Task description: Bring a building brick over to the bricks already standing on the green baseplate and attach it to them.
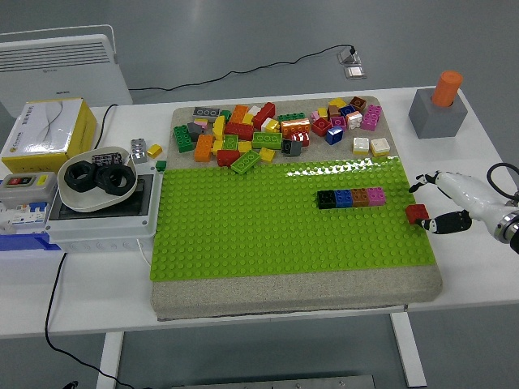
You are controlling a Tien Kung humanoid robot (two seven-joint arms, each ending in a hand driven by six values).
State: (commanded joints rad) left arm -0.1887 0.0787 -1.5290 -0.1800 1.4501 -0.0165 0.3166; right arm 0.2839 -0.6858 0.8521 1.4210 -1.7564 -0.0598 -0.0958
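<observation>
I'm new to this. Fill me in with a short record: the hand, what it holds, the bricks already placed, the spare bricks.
hand: right hand at the baseplate's right edge
held: nothing yet, red brick by the open fingers
placed row: black, blue, brown, pink bricks on the green baseplate
gap: red brick right of and below the row, not joined
spares: loose brick pile behind the baseplate

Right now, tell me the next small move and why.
Probably grip the red brick, then carry it left and up toward the pink end of the brick row. The right robot hand is open by it at the green baseplate edge, apart from the row.
</observation>
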